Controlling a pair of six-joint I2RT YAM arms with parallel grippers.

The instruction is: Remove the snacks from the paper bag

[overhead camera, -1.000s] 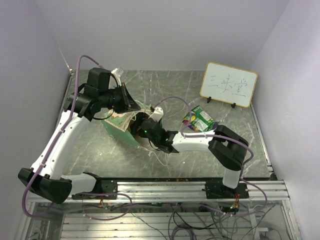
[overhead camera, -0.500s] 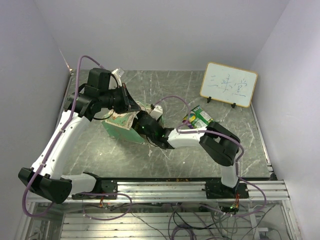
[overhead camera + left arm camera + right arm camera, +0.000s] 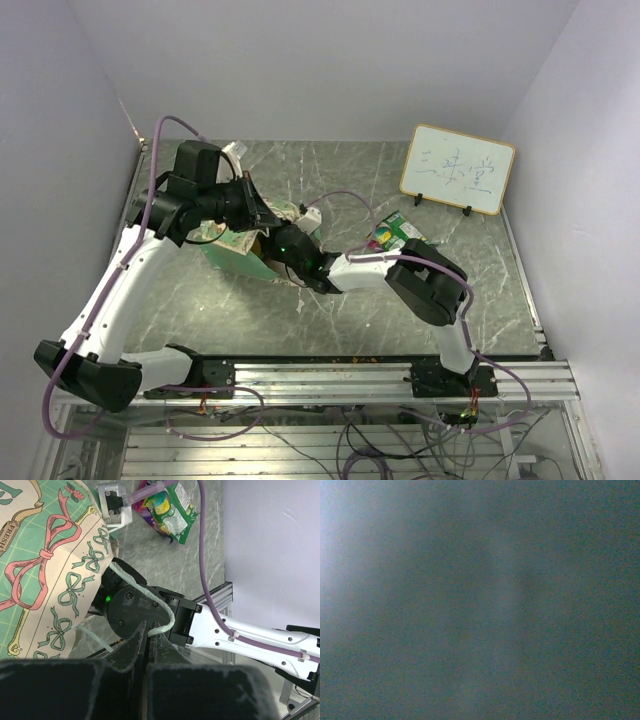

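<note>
The mint-green paper bag lies on its side left of centre; its bow-patterned side fills the upper left of the left wrist view. My left gripper is shut on the bag's white string handle and holds the mouth up. My right arm's black wrist reaches into the bag mouth, and its fingers are hidden inside. The right wrist view is dark and blurred. One green-yellow snack packet lies on the table right of the bag. Any snacks inside the bag are mostly hidden.
A white framed whiteboard with writing stands at the back right. Grey walls close in the marble table on the left, back and right. An aluminium rail runs along the near edge.
My right arm has pushed leftward, deeper into the bag mouth, and its forearm now lies stretched toward the bag. The left gripper keeps hold of the handle and has barely moved.
</note>
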